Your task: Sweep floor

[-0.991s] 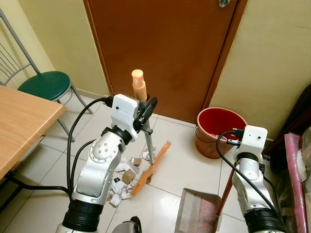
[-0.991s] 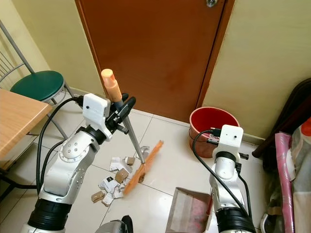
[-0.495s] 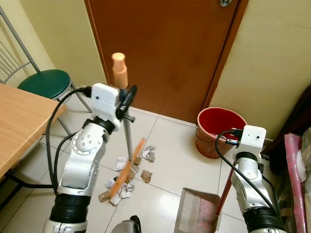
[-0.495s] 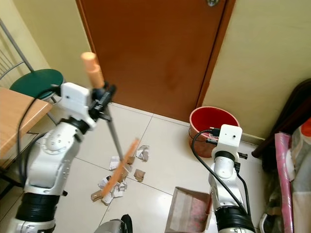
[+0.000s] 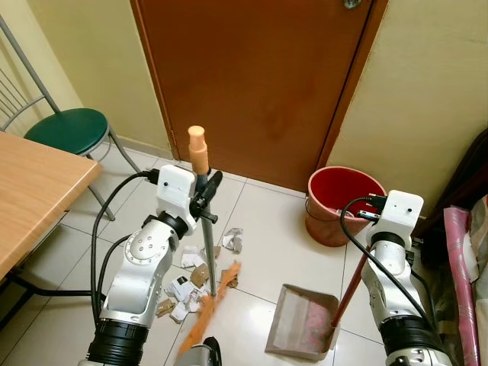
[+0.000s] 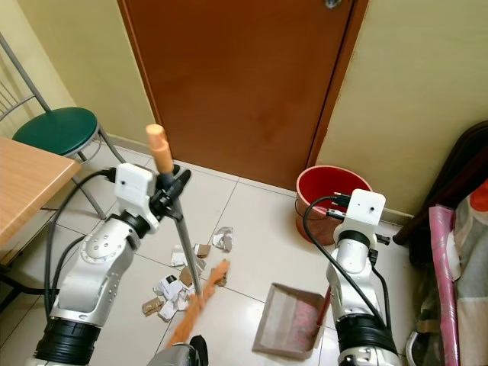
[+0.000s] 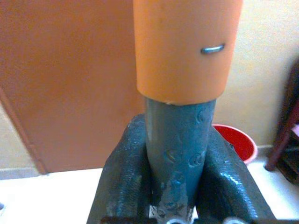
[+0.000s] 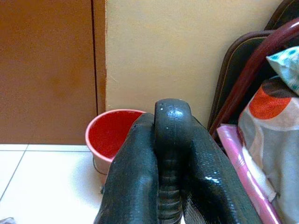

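The left gripper [image 7: 180, 186] has its jaws clamped on the grey shaft of the broom [image 5: 207, 252], just below the orange cap at its top; the right gripper [image 8: 170, 154] has its jaws closed round the dark top of the dustpan handle [image 5: 349, 286], which runs down to the dustpan [image 5: 299, 330] on the tiled floor [image 5: 267, 252]. The broom's orange bristle head [image 5: 210, 313] sits low beside the paper scraps [image 5: 187, 286], which lie between the left arm and the pan.

Risks, as I judge them: the head looks blurred and tilted, so a fast stroke could scatter scraps past the pan's mouth or skip over them; the pan stands apart from the pile, so light scraps may slide under its lip; a wide swing could knock the red bucket [image 5: 339, 202] near the door [image 5: 259, 84].
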You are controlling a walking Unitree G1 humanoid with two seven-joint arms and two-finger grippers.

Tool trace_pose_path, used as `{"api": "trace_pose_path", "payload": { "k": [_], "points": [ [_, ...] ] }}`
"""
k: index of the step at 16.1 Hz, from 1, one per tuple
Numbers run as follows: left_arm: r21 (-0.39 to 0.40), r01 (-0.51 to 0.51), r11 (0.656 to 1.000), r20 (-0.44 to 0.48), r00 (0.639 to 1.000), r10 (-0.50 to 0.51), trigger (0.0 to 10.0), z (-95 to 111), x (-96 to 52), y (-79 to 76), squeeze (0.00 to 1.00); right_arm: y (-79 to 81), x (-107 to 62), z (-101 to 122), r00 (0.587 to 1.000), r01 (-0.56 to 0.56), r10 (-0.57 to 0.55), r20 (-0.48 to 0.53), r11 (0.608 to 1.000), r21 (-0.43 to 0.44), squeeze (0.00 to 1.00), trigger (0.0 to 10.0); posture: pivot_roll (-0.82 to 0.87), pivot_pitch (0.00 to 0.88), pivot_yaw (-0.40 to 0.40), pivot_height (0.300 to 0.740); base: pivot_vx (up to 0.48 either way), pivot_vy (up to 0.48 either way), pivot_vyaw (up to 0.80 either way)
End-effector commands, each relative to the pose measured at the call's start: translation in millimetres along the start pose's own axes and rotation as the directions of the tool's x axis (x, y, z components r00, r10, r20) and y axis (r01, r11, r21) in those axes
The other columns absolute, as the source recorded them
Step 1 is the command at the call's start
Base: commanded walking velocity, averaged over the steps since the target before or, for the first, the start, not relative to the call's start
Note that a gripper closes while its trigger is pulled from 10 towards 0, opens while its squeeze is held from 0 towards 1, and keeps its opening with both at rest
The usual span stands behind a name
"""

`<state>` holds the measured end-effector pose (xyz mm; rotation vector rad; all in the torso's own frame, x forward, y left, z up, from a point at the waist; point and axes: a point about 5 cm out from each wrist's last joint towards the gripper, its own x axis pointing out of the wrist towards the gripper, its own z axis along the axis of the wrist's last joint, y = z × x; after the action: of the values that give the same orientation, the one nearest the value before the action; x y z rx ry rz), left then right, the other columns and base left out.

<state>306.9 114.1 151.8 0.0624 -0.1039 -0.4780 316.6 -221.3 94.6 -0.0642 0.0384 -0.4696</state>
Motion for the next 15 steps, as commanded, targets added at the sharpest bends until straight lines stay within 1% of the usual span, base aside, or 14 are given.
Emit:
{"api": "trace_pose_path", "payload": {
  "k": [1,3,5,6,7,8,9,10,11,12,15],
  "points": [
    [0.041,0.029,0.999,0.023,0.999,-0.03,10.0,3,1.2,-1.3,0.0,-0.3,-2.5,-6,1.0,0.001,0.0,-0.018,1.0,0.016,0.0,10.0,0.07,0.157,0.032,0.74,0.0,0.0,0.0],
    [0.02,0.07,0.997,-0.016,0.997,-0.069,10.0,-7,1.8,-7.1,0.0,-1.3,-8.3,-13,0.999,-0.01,0.01,-0.032,1.0,0.01,0.0,10.0,0.07,0.16,0.031,0.74,0.0,0.0,0.0],
    [-0.017,0.142,0.99,-0.031,0.989,-0.143,10.0,-9,1.3,-20.4,0.0,-8.2,-9.7,-18,0.999,0.013,-0.014,-0.037,1.0,-0.018,0.0,10.0,0.07,0.163,0.034,0.74,0.0,0.0,0.0],
    [-0.119,0.191,0.974,-0.012,0.981,-0.194,10.0,-7,0.5,-30.9,0.0,-7.0,-9.2,-18,1.0,0.001,-0.002,-0.027,0.999,-0.051,0.0,10.0,0.07,0.163,0.034,0.74,0.0,0.0,0.0],
    [-0.171,0.24,0.956,0.005,0.97,-0.242,10.0,-4,-0.3,-39.9,0.0,-3.3,-8.9,-17,1.0,-0.014,0.013,-0.017,0.998,-0.064,0.0,10.0,0.06,0.166,0.032,0.74,0.0,0.0,0.0],
    [-0.181,0.266,0.947,0.007,0.963,-0.269,10.0,-3,-0.8,-44.4,0.0,-1.5,-8.7,-17,1.0,-0.016,0.015,-0.014,0.998,-0.065,0.0,10.0,0.06,0.166,0.032,0.74,0.0,0.0,0.0],
    [-0.22,0.301,0.928,0.012,0.952,-0.306,10.0,0,-1.2,-52.1,0.0,-0.9,-7.2,-16,1.0,0.01,-0.012,-0.019,0.996,-0.084,0.0,10.0,0.07,0.167,0.027,0.74,0.0,0.0,0.0],
    [-0.241,0.327,0.914,0.02,0.943,-0.332,10.0,3,-1.6,-56.2,0.0,-0.1,-6.6,-16,1.0,0.003,-0.005,-0.022,0.997,-0.075,0.0,10.0,0.07,0.168,0.026,0.74,0.0,0.0,0.0],
    [-0.246,0.336,0.909,0.024,0.94,-0.34,10.0,4,-1.7,-57.6,0.0,-0.1,-6.4,-16,1.0,-0.001,-0.001,-0.022,0.997,-0.072,0.0,10.0,0.07,0.168,0.025,0.74,0.0,0.0,0.0],
    [-0.271,0.363,0.891,0.037,0.929,-0.368,10.0,11,-2.1,-61.4,0.0,-1.0,-4.8,-15,1.0,0.006,-0.007,-0.016,0.996,-0.084,0.0,10.0,0.07,0.168,0.021,0.74,0.0,0.0,0.0],
    [-0.3,0.383,0.874,0.057,0.921,-0.384,10.0,19,-1.9,-62.3,0.0,-3.6,-2.1,-14,1.0,0.021,-0.022,-0.011,0.994,-0.108,0.0,10.0,0.07,0.167,0.018,0.74,0.0,0.0,0.0]
  ]
}}
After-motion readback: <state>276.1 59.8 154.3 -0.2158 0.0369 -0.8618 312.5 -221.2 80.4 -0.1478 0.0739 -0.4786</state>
